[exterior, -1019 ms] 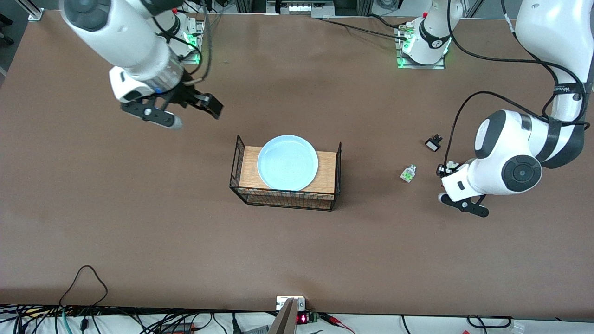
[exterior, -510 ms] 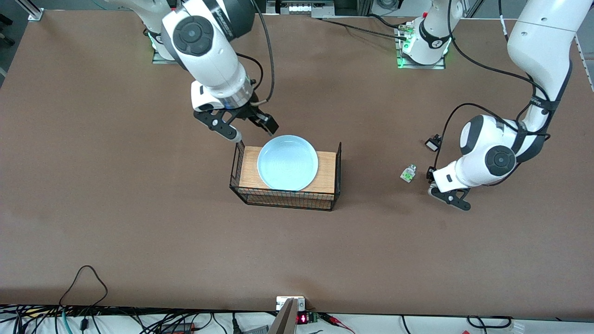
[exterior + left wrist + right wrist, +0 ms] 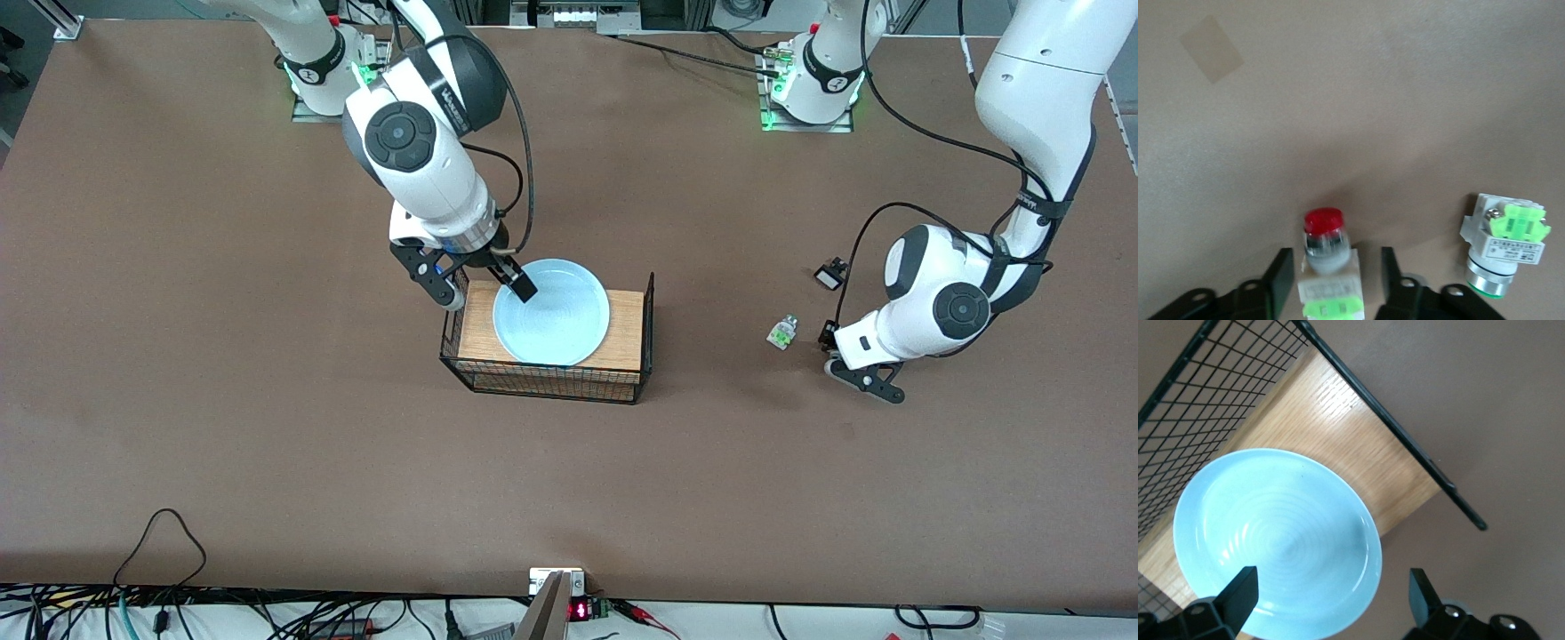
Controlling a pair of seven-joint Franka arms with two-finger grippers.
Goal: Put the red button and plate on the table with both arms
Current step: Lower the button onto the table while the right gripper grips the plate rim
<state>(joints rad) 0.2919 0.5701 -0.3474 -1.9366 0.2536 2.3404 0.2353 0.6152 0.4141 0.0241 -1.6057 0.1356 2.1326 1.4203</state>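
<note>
A white ledge (image 3: pixel 267 622) strewn with black cables (image 3: pixel 160 542) runs along the edge nearest the front camera.

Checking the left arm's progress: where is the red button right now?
The red button sits on the table between the open fingers of the left gripper, toward the left arm's end, beside the similar white-green part.

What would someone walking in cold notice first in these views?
The pale blue plate on the wood-topped wire rack at mid-table, with the right hand open astride its rim at the right arm's end of the rack. At the left arm's end of the table, the left hand brackets the red button with open fingers, beside a similar white-green part.
</note>
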